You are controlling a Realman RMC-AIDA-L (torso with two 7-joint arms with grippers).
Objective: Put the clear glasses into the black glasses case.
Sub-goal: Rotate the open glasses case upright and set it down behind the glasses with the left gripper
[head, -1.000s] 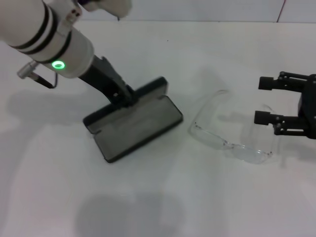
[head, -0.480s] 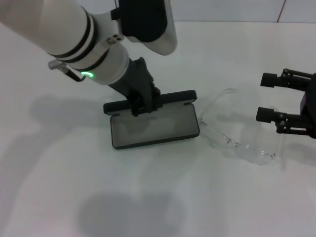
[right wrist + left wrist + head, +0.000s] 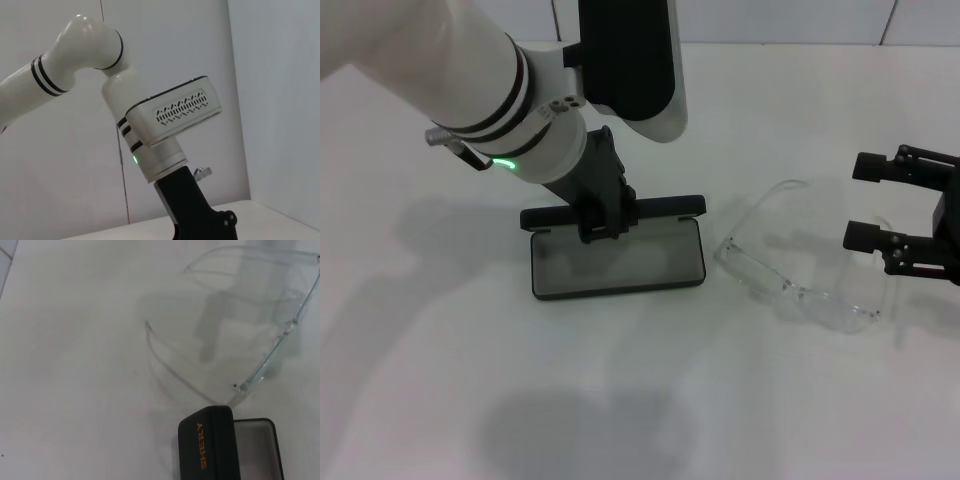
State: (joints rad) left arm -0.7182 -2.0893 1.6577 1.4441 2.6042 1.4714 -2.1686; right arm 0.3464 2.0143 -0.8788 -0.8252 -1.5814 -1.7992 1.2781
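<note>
The black glasses case (image 3: 617,258) lies open at the table's middle, grey lining up and its lid (image 3: 610,211) standing upright at the far side. My left gripper (image 3: 601,226) is shut on that lid. In the left wrist view the lid (image 3: 207,444) shows orange "SHERY" lettering, with the grey lining (image 3: 255,450) beside it. The clear glasses (image 3: 800,272) rest on the table just right of the case, arms unfolded and apart from it; the left wrist view also shows the glasses (image 3: 272,352). My right gripper (image 3: 869,201) hovers open just right of the glasses, holding nothing.
The white table (image 3: 650,400) carries only the case and the glasses. A tiled wall edge (image 3: 890,25) runs along the back. In the right wrist view my left arm (image 3: 170,120) stands before a white wall.
My left gripper swung the case to the right and turned it square to the table's front, then eased it back a little left. The glasses shifted slightly right. The right gripper barely moved.
</note>
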